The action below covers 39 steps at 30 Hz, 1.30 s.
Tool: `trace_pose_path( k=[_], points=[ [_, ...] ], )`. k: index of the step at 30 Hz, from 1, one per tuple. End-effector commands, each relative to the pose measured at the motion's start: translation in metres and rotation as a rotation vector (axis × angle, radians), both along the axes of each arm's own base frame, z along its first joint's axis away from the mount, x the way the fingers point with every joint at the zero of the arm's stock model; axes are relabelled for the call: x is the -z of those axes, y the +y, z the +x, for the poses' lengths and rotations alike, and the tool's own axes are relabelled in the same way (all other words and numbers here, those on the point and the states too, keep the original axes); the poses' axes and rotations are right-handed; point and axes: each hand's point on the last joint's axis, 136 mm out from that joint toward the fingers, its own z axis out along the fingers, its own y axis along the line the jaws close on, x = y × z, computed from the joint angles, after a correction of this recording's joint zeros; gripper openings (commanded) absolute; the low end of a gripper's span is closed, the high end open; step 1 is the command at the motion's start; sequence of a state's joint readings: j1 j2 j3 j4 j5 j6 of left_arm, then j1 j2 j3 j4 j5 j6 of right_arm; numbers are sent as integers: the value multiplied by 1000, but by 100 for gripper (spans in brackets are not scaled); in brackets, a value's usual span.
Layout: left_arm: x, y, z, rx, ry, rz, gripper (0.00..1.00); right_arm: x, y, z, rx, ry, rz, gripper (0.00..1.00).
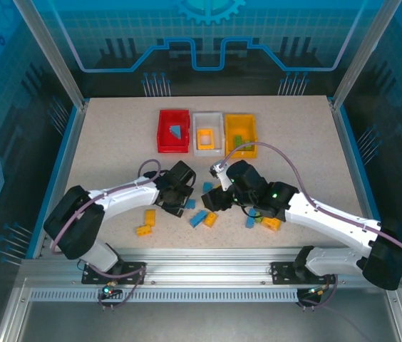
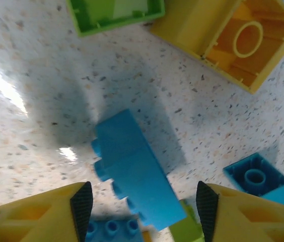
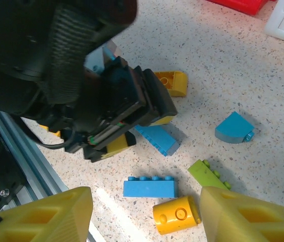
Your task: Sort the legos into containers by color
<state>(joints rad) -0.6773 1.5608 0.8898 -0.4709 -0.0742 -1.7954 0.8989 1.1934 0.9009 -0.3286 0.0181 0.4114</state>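
**Sorting barely begun: a few legos (image 1: 199,218) binned, most loose on the tabletop (image 1: 101,142)**

At the far side, the red bin (image 1: 173,112) on the left holds a blue piece (image 1: 177,131). The white bin (image 1: 208,116) in the middle holds a yellow-orange piece (image 1: 206,137), and the yellow-orange bin (image 1: 240,117) on the right holds something greenish (image 1: 237,140), too small to identify. The other blue, lime and yellow-orange bricks lie scattered near the arms, so by my reckoning the bulk of the job is left. The left gripper (image 2: 144,209) has its fingers spread either side of a blue brick (image 2: 132,171) on the tabletop, with gaps showing. The right gripper (image 3: 144,217) hangs with fingers spread and empty over a long blue brick (image 3: 149,186), a round yellow-orange brick (image 3: 176,215) and a lime brick (image 3: 207,174).
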Motion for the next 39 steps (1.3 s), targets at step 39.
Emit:
trace_pose_path(
  k=[39],
  points=[
    [2, -8, 11, -24, -13, -15, 24, -6, -8, 2, 37, -32, -12, 58]
  ],
)
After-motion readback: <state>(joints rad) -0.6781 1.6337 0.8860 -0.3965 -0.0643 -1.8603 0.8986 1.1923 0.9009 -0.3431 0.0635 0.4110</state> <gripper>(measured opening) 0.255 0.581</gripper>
